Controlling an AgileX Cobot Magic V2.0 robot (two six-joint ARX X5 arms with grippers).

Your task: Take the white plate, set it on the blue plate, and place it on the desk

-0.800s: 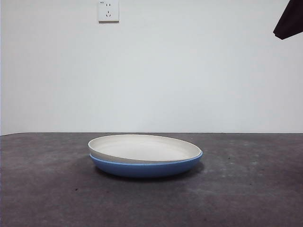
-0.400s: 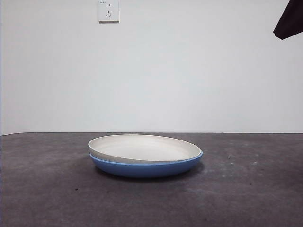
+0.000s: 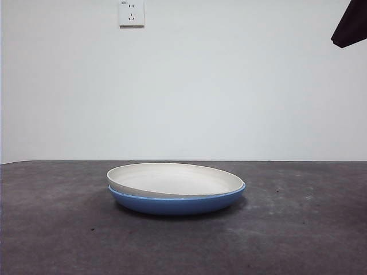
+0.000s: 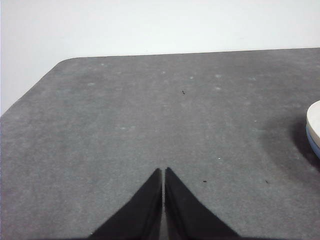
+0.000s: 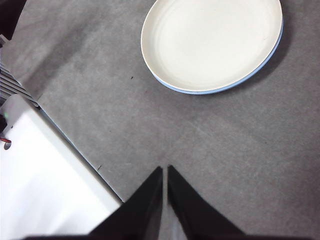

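— Behind everything stands a plain white wall (image 3: 229,86) with a socket (image 3: 131,12) at the upper left of the frame, and below it the dark grey counter (image 3: 57,229) fills the lower part. Where are the plates?

— Both are in the lower middle of the front view. The white plate (image 3: 175,179) sits inside the blue plate (image 3: 172,203), a little tilted, its left rim higher than the blue rim. In the right wrist view the pair lies at the upper right of the frame.

— And the tools?

— The left tool (image 4: 163,172) has its jaws pressed together and holds nothing; it points at bare counter, with the plates only at the right edge of its frame. The right tool (image 5: 165,170) is also closed and empty, well apart from the plates. A black tip (image 3: 351,26) shows at the upper right of the front view; it is the right tool.

— What could go wrong now?

— I think the stacking is done, and the white plate must go back on the counter. The rims are thin and close together, so a tool could pinch both plates at once, or slip on the rim and drop the white one.
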